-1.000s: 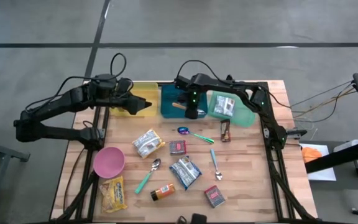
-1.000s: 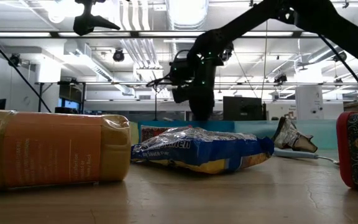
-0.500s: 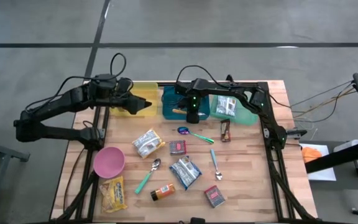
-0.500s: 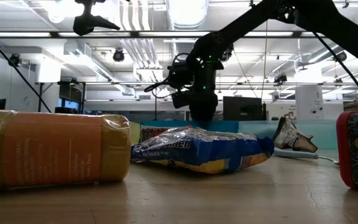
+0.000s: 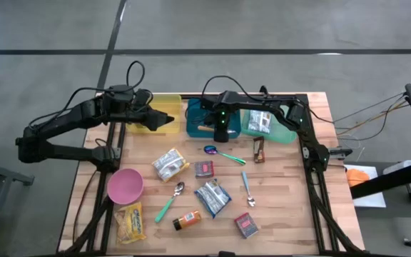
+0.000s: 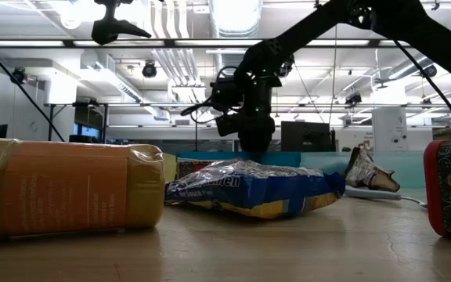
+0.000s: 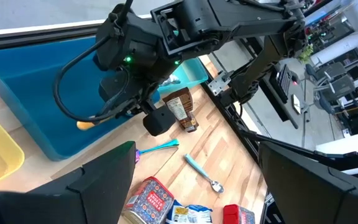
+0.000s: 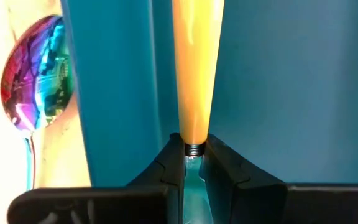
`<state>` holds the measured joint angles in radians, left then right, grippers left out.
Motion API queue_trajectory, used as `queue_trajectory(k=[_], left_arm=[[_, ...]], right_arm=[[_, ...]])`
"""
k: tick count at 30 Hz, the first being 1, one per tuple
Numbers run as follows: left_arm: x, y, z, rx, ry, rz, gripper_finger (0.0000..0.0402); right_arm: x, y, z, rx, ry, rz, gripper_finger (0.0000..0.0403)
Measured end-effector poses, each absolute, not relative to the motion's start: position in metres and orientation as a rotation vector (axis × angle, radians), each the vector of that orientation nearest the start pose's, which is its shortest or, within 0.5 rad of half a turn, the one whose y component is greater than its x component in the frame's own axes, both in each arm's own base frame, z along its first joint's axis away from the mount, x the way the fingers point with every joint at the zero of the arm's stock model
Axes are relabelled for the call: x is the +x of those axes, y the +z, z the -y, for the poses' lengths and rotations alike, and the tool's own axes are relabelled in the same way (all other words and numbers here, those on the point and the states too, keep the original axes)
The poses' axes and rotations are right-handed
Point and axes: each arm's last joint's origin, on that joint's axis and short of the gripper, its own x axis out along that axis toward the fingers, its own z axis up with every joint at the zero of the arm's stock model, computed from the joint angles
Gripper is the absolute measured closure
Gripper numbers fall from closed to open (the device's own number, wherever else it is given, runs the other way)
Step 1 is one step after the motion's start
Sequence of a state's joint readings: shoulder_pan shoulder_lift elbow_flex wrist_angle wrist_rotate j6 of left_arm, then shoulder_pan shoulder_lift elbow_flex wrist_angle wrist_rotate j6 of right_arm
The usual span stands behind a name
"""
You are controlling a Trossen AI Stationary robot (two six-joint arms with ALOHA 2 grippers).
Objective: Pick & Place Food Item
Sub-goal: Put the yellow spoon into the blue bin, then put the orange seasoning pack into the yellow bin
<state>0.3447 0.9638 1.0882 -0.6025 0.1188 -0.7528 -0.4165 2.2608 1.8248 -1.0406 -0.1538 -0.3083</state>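
An orange-handled utensil is inside the blue bin at the table's far edge. My right gripper points down into the bin and is shut on it. The orange handle sticks out toward the table's left; its other end is only partly hidden by the gripper. My left gripper hangs open and empty above the yellow bin, left of the blue bin. My right gripper pinches the utensil between its two fingers at the thin metal neck, just past the narrow end of the orange handle. The fingers come from above, pointing down, across the utensil. The handle lies about level over the bin floor; I cannot tell whether it touches the floor.
A green bin with a silver packet stands right of the blue one. On the table lie an iridescent spoon, a brown bar, snack bags, a pink bowl, an orange bottle and small tins.
My right gripper, still shut on the orange-handled utensil, has sunk a little into the blue bin and shifted slightly toward the table's near edge.
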Motion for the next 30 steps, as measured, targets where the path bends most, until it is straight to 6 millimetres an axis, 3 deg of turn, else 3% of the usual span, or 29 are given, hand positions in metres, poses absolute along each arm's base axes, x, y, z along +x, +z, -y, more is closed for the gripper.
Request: queue_trajectory(k=[6, 10, 24, 30], left_arm=[[0.181, 0.366, -0.061, -0.852, 0.390, -0.362, 0.0058], [0.181, 0.366, -0.061, -0.852, 0.390, -0.362, 0.0058], [0.181, 0.366, -0.061, -0.855, 0.391, -0.362, 0.0058], [0.181, 0.366, -0.061, -0.851, 0.390, -0.362, 0.0058]], right_arm=[[0.408, 0.162, 0.175, 0.150, -0.011, -1.435, 0.0299], [0.408, 0.162, 0.176, 0.145, -0.014, -1.438, 0.0274], [0.406, 0.163, 0.176, 0.186, -0.026, -1.453, 0.0266], [0.402, 0.183, 0.175, 0.207, -0.062, -1.420, 0.0266]])
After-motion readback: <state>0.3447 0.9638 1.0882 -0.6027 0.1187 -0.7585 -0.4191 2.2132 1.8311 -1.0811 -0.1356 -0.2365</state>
